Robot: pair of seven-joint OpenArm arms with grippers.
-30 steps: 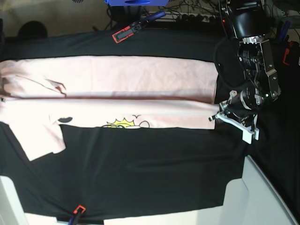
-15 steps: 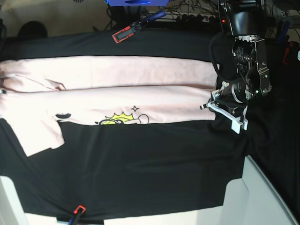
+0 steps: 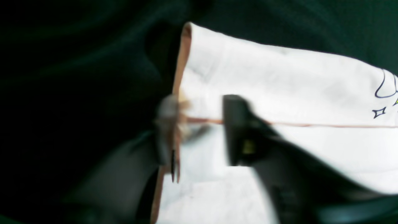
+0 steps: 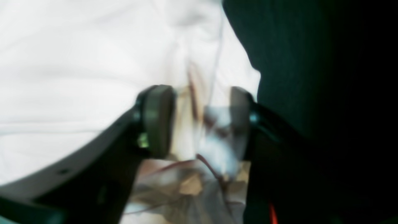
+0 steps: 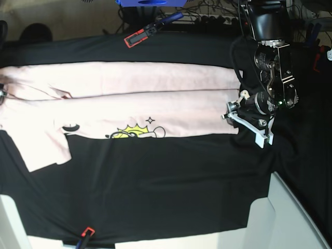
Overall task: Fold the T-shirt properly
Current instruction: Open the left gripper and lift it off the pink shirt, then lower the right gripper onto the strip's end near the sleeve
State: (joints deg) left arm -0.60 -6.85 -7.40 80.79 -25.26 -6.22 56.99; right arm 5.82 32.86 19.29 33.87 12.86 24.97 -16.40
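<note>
So the T-shirt [image 5: 119, 101] is lying flat across the upper half of the base view, stretched from the far left edge over to right of centre, on the black cloth covering the desk [image 5: 155, 187]. It's folded lengthwise, with a long crease running left to right through the middle, a sleeve flopping down at lower left, and the yellow cartoon graphic [image 5: 129, 132] peeking out along the lower edge. No bins or boxes with stuff in them that I can make out, just a red-tipped clamp [image 5: 139, 35] at the top edge of the cloth and another one [image 5: 85, 234] at the bottom left. Right gripper [image 4: 199, 121] only shows up in its wrist view, pretty blurry, but the jaws are apart with bunched shirt fabric sitting between them, and I can't tell if the pads actually touch it. Over at the right end of the shirt, the left gripper [image 5: 244, 116] sits at the hem, jaws spread too, one finger over the fabric and the other at the hem edge, not pinching anything.
</note>
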